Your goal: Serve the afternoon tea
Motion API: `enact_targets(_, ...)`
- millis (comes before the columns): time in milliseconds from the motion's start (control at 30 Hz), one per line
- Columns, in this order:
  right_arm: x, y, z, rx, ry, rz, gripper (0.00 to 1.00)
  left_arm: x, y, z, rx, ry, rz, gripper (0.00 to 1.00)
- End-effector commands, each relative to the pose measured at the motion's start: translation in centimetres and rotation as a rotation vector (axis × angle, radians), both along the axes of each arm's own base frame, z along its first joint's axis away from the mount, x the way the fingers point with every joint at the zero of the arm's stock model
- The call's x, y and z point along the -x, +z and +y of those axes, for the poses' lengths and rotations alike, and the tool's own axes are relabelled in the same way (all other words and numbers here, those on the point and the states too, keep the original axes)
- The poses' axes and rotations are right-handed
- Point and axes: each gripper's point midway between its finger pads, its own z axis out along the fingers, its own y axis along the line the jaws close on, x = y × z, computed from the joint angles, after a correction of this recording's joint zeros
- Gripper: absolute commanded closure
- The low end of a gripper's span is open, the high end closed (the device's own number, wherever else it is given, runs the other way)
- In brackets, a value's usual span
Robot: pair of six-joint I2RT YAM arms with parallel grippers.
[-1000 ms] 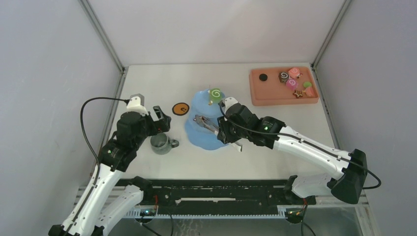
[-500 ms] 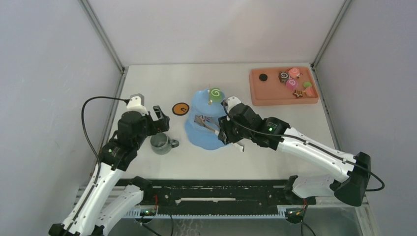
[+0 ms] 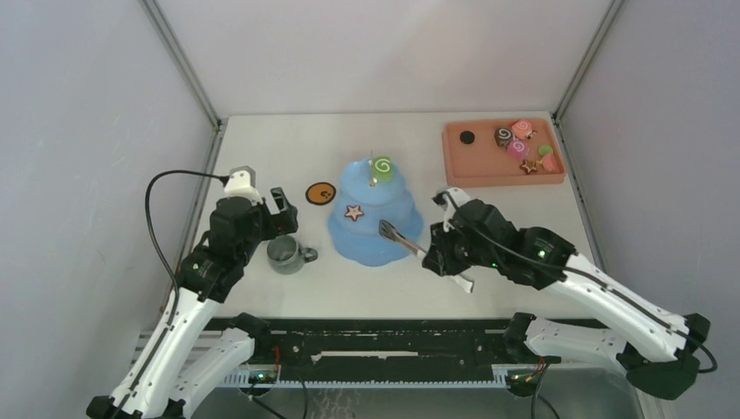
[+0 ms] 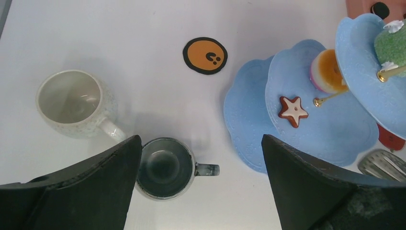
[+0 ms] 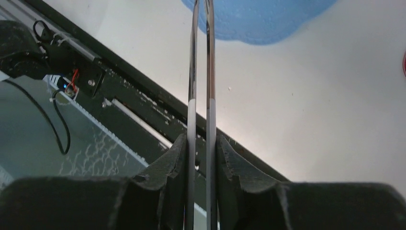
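The light blue three-tier cake stand point(image 3: 375, 234) stands mid-table. A green swirl roll point(image 3: 381, 166) is on its top tier and a star cookie point(image 3: 353, 212) on the middle tier. The left wrist view shows the stand point(image 4: 246, 120), the star cookie point(image 4: 293, 110), an orange tart point(image 4: 328, 76) and the green roll point(image 4: 390, 45). My left gripper point(image 3: 284, 220) is open and empty above the grey-green mug point(image 4: 165, 167), with the white mug point(image 4: 72, 103) beside it. My right gripper point(image 3: 441, 253) is shut on the metal tongs point(image 3: 400, 236), whose tips are at the stand's right edge.
The salmon-pink tray point(image 3: 489, 170) at the back right holds several pastries point(image 3: 522, 131). A flat orange disc with a black rim point(image 3: 321, 193) lies left of the stand. The black rail point(image 5: 143, 115) runs along the table's near edge.
My right arm has drawn back to the right and nearer with the tongs, off the stand. The star cookie now lies uncovered on the middle tier. The left arm has not moved.
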Motion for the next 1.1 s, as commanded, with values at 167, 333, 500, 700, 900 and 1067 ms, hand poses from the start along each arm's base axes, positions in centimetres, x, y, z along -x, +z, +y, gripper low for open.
enact_targets(167,1.3,2.6,-6.5,-0.011,-0.202,-0.008,0.91,-3.2,5.2,-1.2,0.055,0.000,-0.136,0.00)
enact_targets(333,-2.6,4.2,-11.9,0.028,-0.499,-0.102,0.97,-3.0,5.4,-1.7,0.045,-0.043,-0.134,0.00)
enact_targets(500,-8.1,4.4,-16.0,0.002,-0.725,-0.083,0.97,-2.6,4.7,-1.3,0.030,-0.033,-0.122,0.00)
enact_targets(700,-15.9,4.8,-21.6,0.017,-0.959,-0.189,0.94,-2.8,5.1,-1.7,0.030,-0.054,-0.120,0.00)
enact_targets(900,-20.5,2.7,-27.1,0.095,-1.119,-0.173,0.91,-2.6,6.1,-1.2,0.028,-0.038,-0.152,0.00)
enact_targets(1067,-22.1,2.0,-30.4,0.131,-1.166,-0.169,0.82,-3.0,5.2,-1.1,-0.019,-0.043,-0.124,0.00)
